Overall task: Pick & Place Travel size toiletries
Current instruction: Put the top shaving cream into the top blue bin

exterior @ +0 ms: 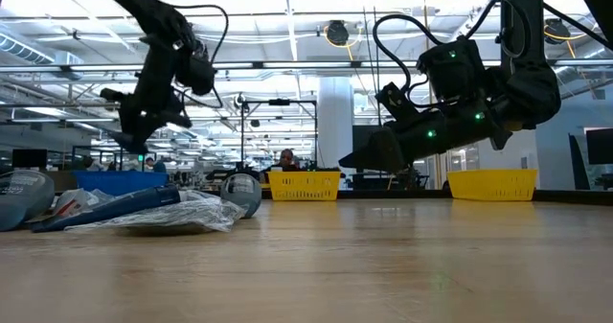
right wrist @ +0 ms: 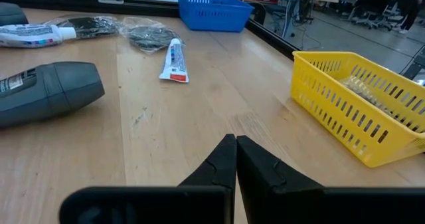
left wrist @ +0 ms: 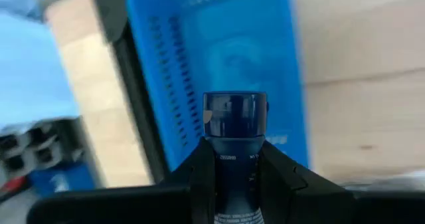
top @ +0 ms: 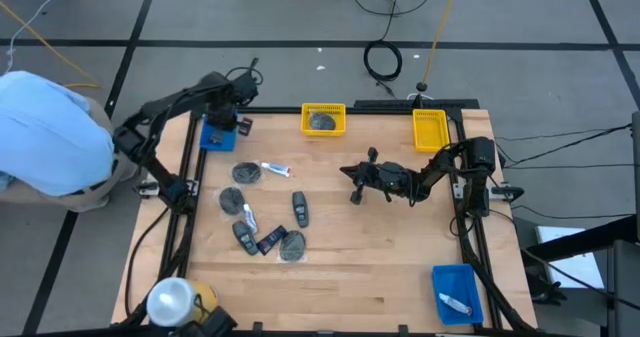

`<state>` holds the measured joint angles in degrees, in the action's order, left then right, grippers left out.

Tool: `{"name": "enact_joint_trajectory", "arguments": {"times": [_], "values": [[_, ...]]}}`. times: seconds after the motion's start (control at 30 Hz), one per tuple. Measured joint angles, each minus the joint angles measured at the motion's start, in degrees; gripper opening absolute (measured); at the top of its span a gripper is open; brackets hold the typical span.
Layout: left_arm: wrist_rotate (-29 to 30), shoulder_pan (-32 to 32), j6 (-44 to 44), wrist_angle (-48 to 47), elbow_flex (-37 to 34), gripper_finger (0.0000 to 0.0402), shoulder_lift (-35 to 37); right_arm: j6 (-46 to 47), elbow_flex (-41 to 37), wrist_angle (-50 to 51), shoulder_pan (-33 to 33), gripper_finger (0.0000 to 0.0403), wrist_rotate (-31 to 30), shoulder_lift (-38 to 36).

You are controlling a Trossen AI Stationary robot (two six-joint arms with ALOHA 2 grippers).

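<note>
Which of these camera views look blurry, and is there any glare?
Left wrist view: the blue bin and wood are smeared, while the dark blue bottle in the left gripper is sharper. Low view: bright ceiling lights, arms dark against them, near table soft. Right wrist view: sharp, even light.

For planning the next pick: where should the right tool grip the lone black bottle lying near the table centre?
Grip the black bottle across its narrow middle, coming straight from above. It lies flat and apart from the other items, so both long sides look free for the fingers.
</note>
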<state>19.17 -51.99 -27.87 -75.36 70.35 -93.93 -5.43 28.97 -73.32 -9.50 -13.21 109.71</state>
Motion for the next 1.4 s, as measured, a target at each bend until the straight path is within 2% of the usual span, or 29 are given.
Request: {"name": "enact_joint_trajectory", "arguments": {"times": [0.2, 0.83, 1.0, 1.3, 1.4], "values": [[6.92, 0.79, -4.28, 0.25, 0.02, 0.0067, -3.47, -0.04, 0.00, -0.17, 0.00, 0.0004, 0.00, 0.00], [15.05, 1.27, -7.52, 7.60, 0.02, 0.0067, -7.99, 0.01, 0.00, -0.18, 0.00, 0.0004, 0.02, 0.00], [15.49, 1.12, -4.18, 11.11, 0.02, 0.0067, -8.02, 0.02, 0.00, -0.17, 0.00, 0.0004, 0.02, 0.00], [14.71, 2.83, -3.90, 8.95, 0.02, 0.0067, -7.35, -0.02, 0.00, -0.17, 0.00, 0.0004, 0.02, 0.00], [11.76, 3.82, -4.13, 9.28, 0.01, 0.0067, -7.39, -0.07, 0.00, -0.17, 0.00, 0.0004, 0.02, 0.00]]}}
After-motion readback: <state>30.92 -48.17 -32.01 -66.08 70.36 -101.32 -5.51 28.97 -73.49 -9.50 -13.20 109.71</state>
